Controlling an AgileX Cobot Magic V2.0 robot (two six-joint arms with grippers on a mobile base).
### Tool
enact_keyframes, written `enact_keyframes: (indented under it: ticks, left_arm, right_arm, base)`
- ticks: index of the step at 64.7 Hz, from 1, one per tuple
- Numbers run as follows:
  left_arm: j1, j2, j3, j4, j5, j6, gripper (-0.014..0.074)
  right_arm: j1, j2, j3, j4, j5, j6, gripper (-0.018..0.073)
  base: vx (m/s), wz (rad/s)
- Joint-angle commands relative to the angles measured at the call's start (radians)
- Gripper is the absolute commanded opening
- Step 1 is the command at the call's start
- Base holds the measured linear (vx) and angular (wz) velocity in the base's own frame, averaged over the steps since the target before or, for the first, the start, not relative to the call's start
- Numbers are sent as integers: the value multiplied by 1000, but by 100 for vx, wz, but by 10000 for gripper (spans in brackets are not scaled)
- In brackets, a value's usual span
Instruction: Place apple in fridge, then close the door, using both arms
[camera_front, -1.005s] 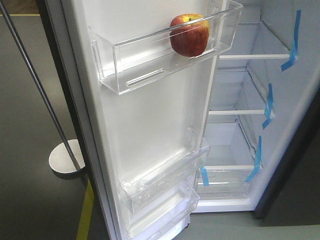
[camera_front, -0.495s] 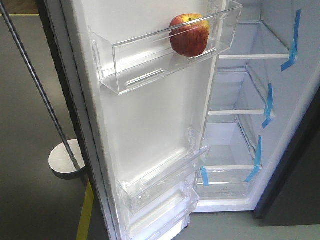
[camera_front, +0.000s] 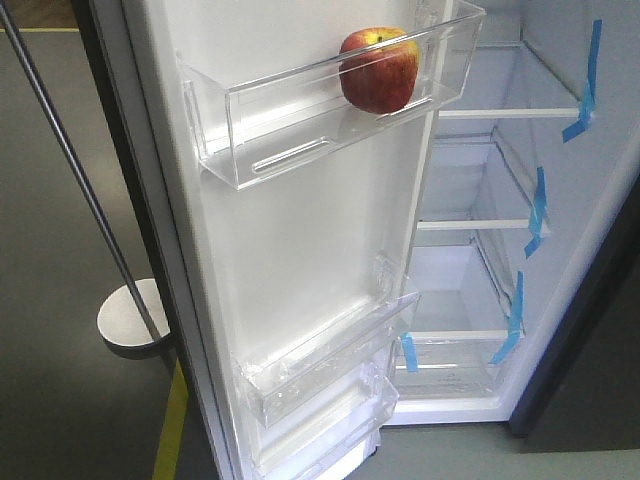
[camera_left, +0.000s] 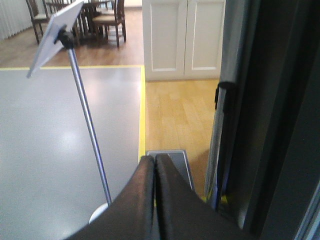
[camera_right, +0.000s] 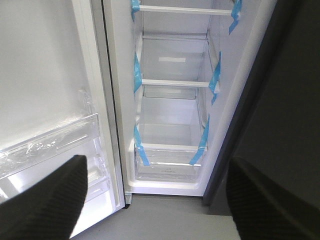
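The apple (camera_front: 379, 70) rests in the top clear bin (camera_front: 290, 125) of the open door (camera_front: 300, 250), a stiff hinged panel probably best pushed on its outer face, while the left gripper (camera_left: 154, 159) has its jaws pressed together and the right gripper (camera_right: 157, 167) has them spread wide, both empty.

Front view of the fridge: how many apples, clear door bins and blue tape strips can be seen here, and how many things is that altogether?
Apple: 1
Clear door bins: 3
Blue tape strips: 4
Total: 8
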Motion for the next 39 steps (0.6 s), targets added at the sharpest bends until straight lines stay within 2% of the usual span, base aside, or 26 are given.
enact_keyframes:
  ticks: [1, 17, 28, 34, 39]
  left_arm:
    - [1, 29, -36, 5, -70, -6, -6]
    - [1, 63, -36, 4, -97, -6, -6]
    - [1, 78, -36, -2, -53, -5, 22]
    - [1, 90, -37, -2, -51, 33, 110]
    - [1, 99, -37, -2, -44, 69, 241]
  right_arm:
    - [-9, 12, -21, -25, -67, -3, 546]
    - [-9, 12, -21, -25, -67, -3, 545]
    - [-9, 12, -21, -25, -67, -3, 545]
    - [-9, 12, -21, -25, -67, -3, 545]
    - [-9, 12, -21, -25, -66, -3, 545]
  base:
    - [0, 0]
    - [0, 0]
    - [0, 0]
    - [0, 0]
    - [0, 0]
